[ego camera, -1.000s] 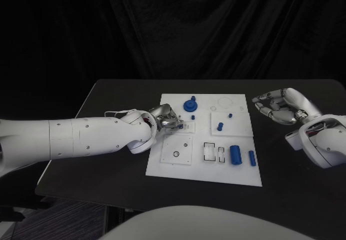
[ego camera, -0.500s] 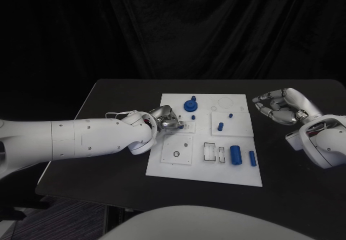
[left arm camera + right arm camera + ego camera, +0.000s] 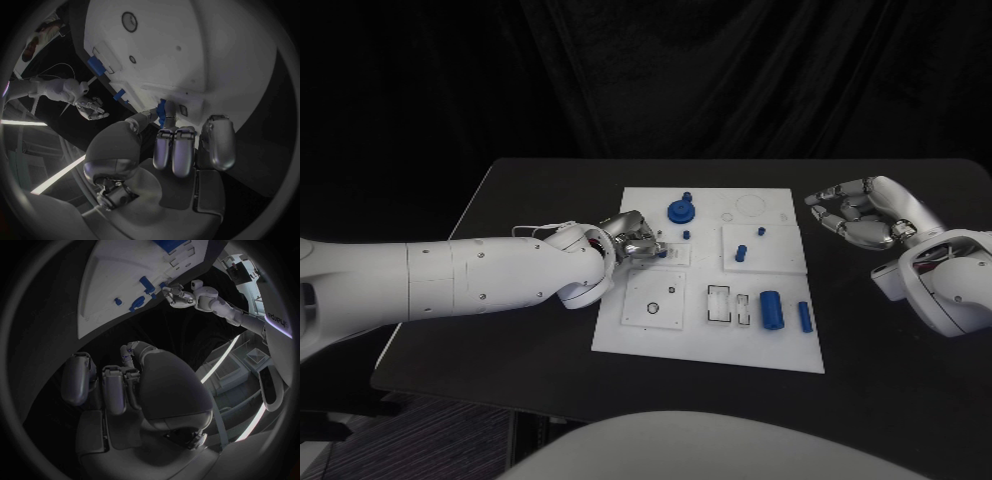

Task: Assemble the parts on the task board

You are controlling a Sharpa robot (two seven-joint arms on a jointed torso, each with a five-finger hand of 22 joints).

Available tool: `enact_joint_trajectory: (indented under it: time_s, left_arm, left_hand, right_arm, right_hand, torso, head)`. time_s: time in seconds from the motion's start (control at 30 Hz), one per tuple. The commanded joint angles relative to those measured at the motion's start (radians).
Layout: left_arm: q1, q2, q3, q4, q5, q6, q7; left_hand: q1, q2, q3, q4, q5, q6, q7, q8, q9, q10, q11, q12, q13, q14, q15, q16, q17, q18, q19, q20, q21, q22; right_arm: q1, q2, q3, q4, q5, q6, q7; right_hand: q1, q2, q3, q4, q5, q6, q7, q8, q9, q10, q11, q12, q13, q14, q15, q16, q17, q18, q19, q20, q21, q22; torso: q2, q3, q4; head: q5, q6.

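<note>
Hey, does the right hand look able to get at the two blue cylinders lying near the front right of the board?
Probably yes. The right hand hovers off the task board's right edge holding nothing, and the two blue cylinders lie exposed on that side. The left hand is busy further left, so nothing blocks the way.

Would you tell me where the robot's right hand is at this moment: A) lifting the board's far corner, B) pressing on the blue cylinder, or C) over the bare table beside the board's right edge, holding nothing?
C: the right robot hand sits off the task board, fingers curled and empty, over the black table.
</note>
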Motion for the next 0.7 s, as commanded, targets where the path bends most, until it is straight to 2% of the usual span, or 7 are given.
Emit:
enact_joint_trajectory:
  time_s: [0.03, 0.27, 0.5, 0.57, 0.63, 0.67, 0.7]
  left_arm:
    - [-0.009, 0.003, -0.002, -0.005, -0.003, 0.010, 0.014]
    - [-0.018, 0.007, -0.002, -0.009, -0.003, 0.020, 0.018]
    - [-0.023, 0.008, -0.002, -0.009, -0.003, 0.044, 0.006]
    - [-0.023, 0.007, -0.002, -0.009, -0.003, 0.055, -0.002]
    - [-0.024, 0.007, -0.002, -0.009, -0.003, 0.065, -0.009]
    - [-0.024, 0.007, -0.002, -0.009, -0.003, 0.072, -0.014]
    - [-0.024, 0.007, -0.002, -0.009, -0.003, 0.077, -0.018]
  left_hand:
    - [0.007, 0.009, 0.021, -0.014, -0.007, 0.018, -0.024, 0.006, -0.002, 0.104, -0.009, 0.004, 0.263, 0.106, -0.006, 0.003, 0.263, 0.011, 0.000, -0.008, -0.003, 0.176]
    - [0.011, 0.009, 0.018, -0.011, -0.010, 0.016, -0.024, 0.006, 0.000, 0.104, -0.009, 0.004, 0.263, 0.106, -0.006, 0.003, 0.263, 0.011, 0.000, -0.008, -0.005, 0.176]
    - [0.022, 0.008, 0.012, -0.008, -0.021, 0.015, -0.025, 0.008, 0.004, 0.104, -0.009, 0.004, 0.263, 0.106, -0.006, 0.003, 0.263, 0.011, 0.000, -0.009, -0.005, 0.176]
    - [0.030, 0.007, 0.004, -0.001, -0.041, 0.013, -0.025, 0.009, 0.007, 0.104, -0.009, 0.004, 0.263, 0.105, -0.006, 0.002, 0.262, 0.012, -0.002, -0.009, -0.010, 0.175]
    - [0.035, 0.007, -0.012, 0.018, -0.089, 0.010, -0.025, 0.007, 0.008, 0.104, -0.009, 0.004, 0.263, 0.104, -0.006, 0.001, 0.260, 0.013, -0.004, -0.008, -0.015, 0.174]
    - [0.036, 0.007, -0.015, 0.020, -0.094, 0.009, -0.025, 0.007, 0.008, 0.104, -0.008, 0.004, 0.263, 0.104, -0.006, 0.001, 0.259, 0.013, -0.004, -0.008, -0.016, 0.173]
    - [0.036, 0.005, -0.046, 0.052, -0.142, 0.004, -0.023, 0.000, 0.005, 0.104, -0.007, 0.004, 0.263, 0.103, -0.004, -0.001, 0.256, 0.014, -0.007, -0.006, -0.024, 0.171]
  right_arm:
    - [-0.002, -0.002, 0.001, 0.002, -0.001, -0.010, -0.008]
    - [-0.002, -0.004, 0.001, 0.004, -0.001, -0.008, -0.010]
    - [-0.002, -0.007, 0.001, 0.005, -0.001, -0.007, -0.013]
    - [-0.002, -0.007, 0.001, 0.005, -0.001, -0.006, -0.013]
    - [-0.002, -0.007, 0.001, 0.005, -0.001, -0.006, -0.013]
    - [-0.002, -0.007, 0.001, 0.005, -0.001, -0.006, -0.014]
    - [-0.002, -0.007, 0.001, 0.005, -0.001, -0.006, -0.014]
  right_hand:
    - [-0.011, 0.000, 0.004, 0.000, 0.006, 0.000, 0.000, -0.002, -0.001, 0.071, 0.006, -0.003, 0.232, 0.078, 0.002, -0.007, 0.194, 0.006, -0.008, 0.001, -0.004, 0.114]
    - [-0.011, 0.000, 0.004, 0.000, 0.006, 0.000, 0.000, -0.002, -0.001, 0.071, 0.006, -0.003, 0.232, 0.078, 0.002, -0.007, 0.194, 0.006, -0.008, 0.001, -0.004, 0.114]
    - [-0.011, 0.000, 0.004, 0.000, 0.006, 0.000, 0.000, -0.002, -0.001, 0.071, 0.006, -0.003, 0.232, 0.078, 0.002, -0.007, 0.194, 0.006, -0.008, 0.001, -0.004, 0.114]
    - [-0.012, 0.001, 0.006, -0.002, 0.006, 0.000, 0.000, -0.002, -0.002, 0.073, 0.006, -0.003, 0.234, 0.078, 0.002, -0.006, 0.194, 0.006, -0.008, 0.001, -0.004, 0.115]
    - [-0.012, 0.001, 0.006, -0.002, 0.006, 0.000, 0.000, -0.002, -0.002, 0.073, 0.006, -0.003, 0.234, 0.078, 0.002, -0.006, 0.194, 0.006, -0.008, 0.001, -0.004, 0.115]
    - [-0.012, 0.001, 0.006, -0.002, 0.006, 0.000, 0.000, -0.002, -0.002, 0.073, 0.006, -0.003, 0.234, 0.078, 0.002, -0.006, 0.194, 0.006, -0.008, 0.001, -0.004, 0.115]
    - [-0.012, 0.001, 0.006, -0.002, 0.006, 0.000, 0.000, -0.002, -0.002, 0.073, 0.006, -0.003, 0.234, 0.078, 0.002, -0.006, 0.194, 0.006, -0.008, 0.001, -0.004, 0.115]
  torso:
    - [0.001, 0.0004, -0.0003]
    - [0.001, 0.0001, 0.0012]
    - [0.002, -0.0001, 0.0006]
    - [0.002, -0.0002, 0.0002]
    - [0.002, 0.0000, 0.0000]
    - [0.002, 0.0000, -0.0001]
    - [0.002, 0.0000, -0.0003]
  head:
    - [0.001, 0.000]
    - [-0.003, 0.000]
    - [0.000, 0.000]
    - [0.000, 0.000]
    - [0.000, 0.000]
    - [0.000, 0.000]
    - [0.000, 0.000]
